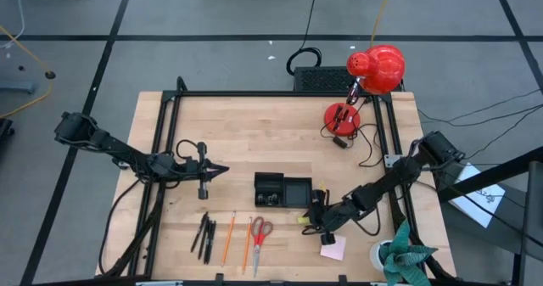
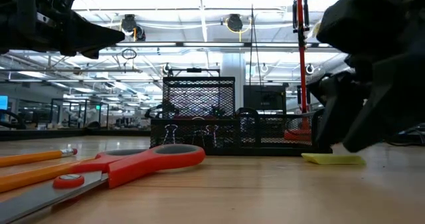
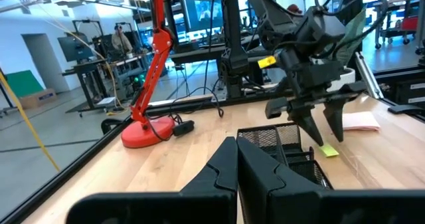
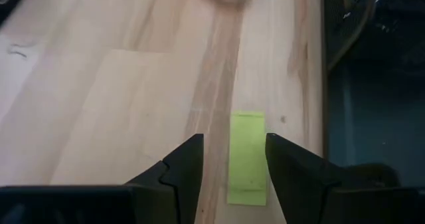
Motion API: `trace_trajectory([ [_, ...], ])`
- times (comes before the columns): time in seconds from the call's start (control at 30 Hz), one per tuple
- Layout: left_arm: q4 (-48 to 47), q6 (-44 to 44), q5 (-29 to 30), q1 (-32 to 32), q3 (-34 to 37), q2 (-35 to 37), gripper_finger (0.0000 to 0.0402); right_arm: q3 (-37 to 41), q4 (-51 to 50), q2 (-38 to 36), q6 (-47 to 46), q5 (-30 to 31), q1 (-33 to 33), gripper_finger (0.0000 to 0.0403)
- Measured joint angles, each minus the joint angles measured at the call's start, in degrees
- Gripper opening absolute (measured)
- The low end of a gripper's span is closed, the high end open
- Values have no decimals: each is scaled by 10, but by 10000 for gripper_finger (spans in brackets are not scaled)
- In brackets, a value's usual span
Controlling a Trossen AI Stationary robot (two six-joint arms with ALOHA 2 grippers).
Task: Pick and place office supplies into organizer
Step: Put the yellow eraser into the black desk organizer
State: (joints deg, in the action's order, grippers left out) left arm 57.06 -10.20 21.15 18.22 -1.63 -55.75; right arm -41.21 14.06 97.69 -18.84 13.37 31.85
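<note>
Jaws astride the yellow-green slip

Your right gripper [image 4: 232, 161] has its jaws parted, one on each side of a flat, rectangular yellow-green bit [image 4: 246, 159] lying on the pale wood table [image 1: 246, 133], just below the right end of the black wire-mesh organizer [image 1: 282, 190]. Left of the organizer, your left gripper [image 1: 219, 171] waits, jaws pressed together. Red-handled scissors [image 1: 260, 232], one pair, lie below it.

bright even overhead light; ceiling lamps [image 2: 232, 21] glare in low view; near scissors [image 2: 113, 171] blurred; soft shadows.
</note>
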Motion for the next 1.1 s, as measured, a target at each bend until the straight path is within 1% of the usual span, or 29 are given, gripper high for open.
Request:
trace_trajectory([
  [0.27, 0, 0, 0, 0, 0, 0, 6, 0, 8, 24, -12, 1, -6, 158],
  [0.43, 0, 0, 0, 0, 0, 0, 6, -1, 7, 26, -14, 0, -7, 158],
  [0.77, 0, 0, 0, 0, 0, 0, 6, -2, -15, 44, -28, 3, -11, 153],
  [0.83, 0, 0, 0, 0, 0, 0, 6, -1, -12, 47, -23, 1, -16, 141],
  [0.9, 0, 0, 0, 0, 0, 0, 6, -1, -2, 47, -15, -7, -21, 120],
  [1.0, 0, 0, 0, 0, 0, 0, 6, 0, 22, 44, 4, -25, -23, 78],
  [1.1, 0, 0, 0, 0, 0, 0, 6, 0, 31, 38, 18, -28, -23, 35],
])
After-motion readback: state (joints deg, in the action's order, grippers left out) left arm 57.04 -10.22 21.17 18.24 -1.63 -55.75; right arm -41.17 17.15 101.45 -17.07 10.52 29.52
